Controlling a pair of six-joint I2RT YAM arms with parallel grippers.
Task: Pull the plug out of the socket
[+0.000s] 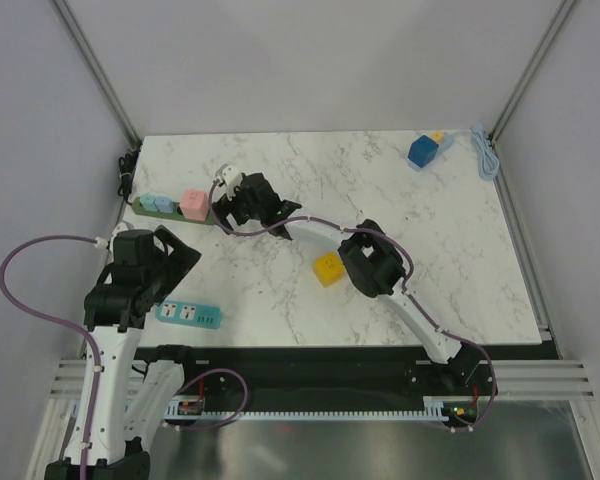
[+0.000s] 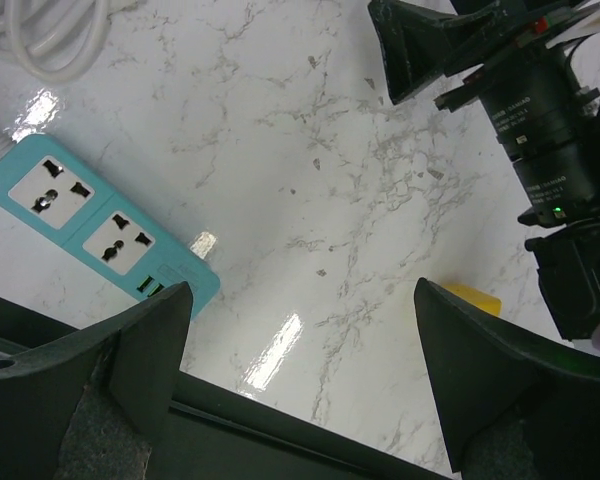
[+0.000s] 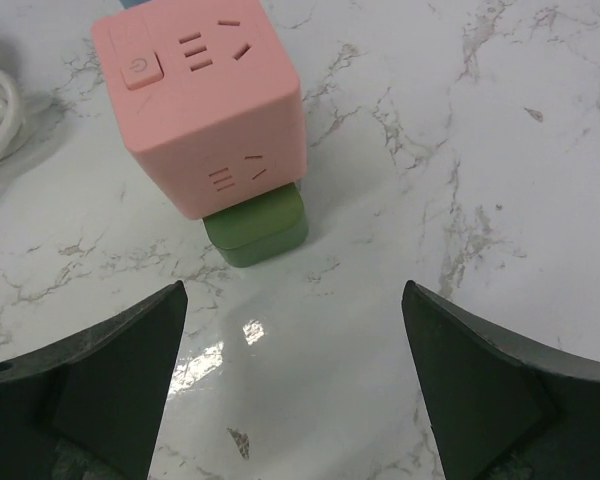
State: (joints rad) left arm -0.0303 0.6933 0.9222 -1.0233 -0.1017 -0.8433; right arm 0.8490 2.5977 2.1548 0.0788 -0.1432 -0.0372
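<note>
Status: plug not yet pulled.

- The pink cube plug sits seated on the end of the green socket strip, at the far left of the bench, next to two blue cubes on the same strip. I see no gap between cube and strip.
- My right fingers are spread wide and hold nothing. In the right wrist view the cube lies ahead of the tips, not between them, and no pad touches it.
- My left fingers are also wide and empty. They hover over a teal socket strip near the front left edge, well apart from the green one.
- A yellow cube and a blue block lie elsewhere; neither matters here.

Judgement: the approach is largely made and the rest is open. Left to do: move the right fingers forward around the cube, close on its sides, and draw it off the strip. Nothing pins the green strip, so it may lift along with the cube.
</note>
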